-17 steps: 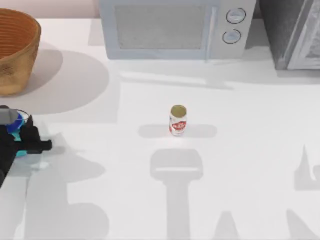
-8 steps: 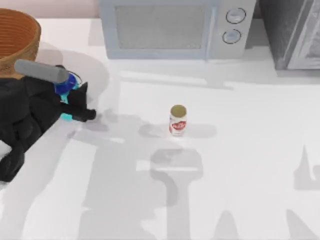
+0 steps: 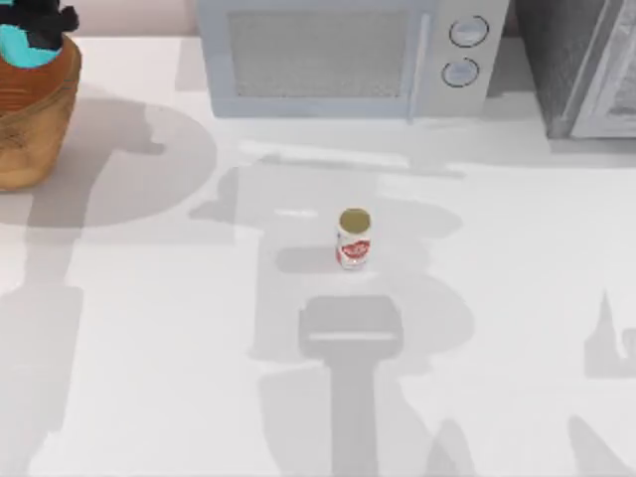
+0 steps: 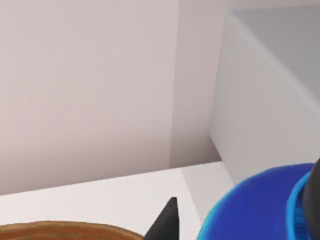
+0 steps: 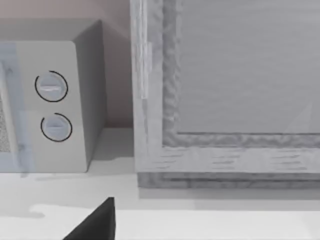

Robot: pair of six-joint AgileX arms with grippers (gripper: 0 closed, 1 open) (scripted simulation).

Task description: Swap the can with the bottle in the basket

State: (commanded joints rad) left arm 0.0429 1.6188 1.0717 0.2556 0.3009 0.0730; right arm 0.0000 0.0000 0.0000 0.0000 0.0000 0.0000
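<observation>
The can (image 3: 354,238) stands upright near the middle of the white desk (image 3: 497,298), gold top up, red label facing the camera, nothing touching it. Over at the top view's far left corner, the bottle (image 3: 28,45) hangs above the open mouth of the basket (image 3: 35,119), its teal body showing just over the wicker rim. The left claw (image 3: 40,18) is right there on top of it, black fingers closed around the bottle's upper part. In the left wrist view the bottle's blue cap (image 4: 255,205) looms up close, with one dark fingertip (image 4: 167,222) beside it and the basket's brown rim below. Behind the can, along the back of the desk, sits the microwave (image 3: 348,55) with its two round dials, and a grey cabinet (image 3: 586,65) stands at the right. The right wrist view catches one dark finger of the right claw; how far it is open, I cannot tell.
</observation>
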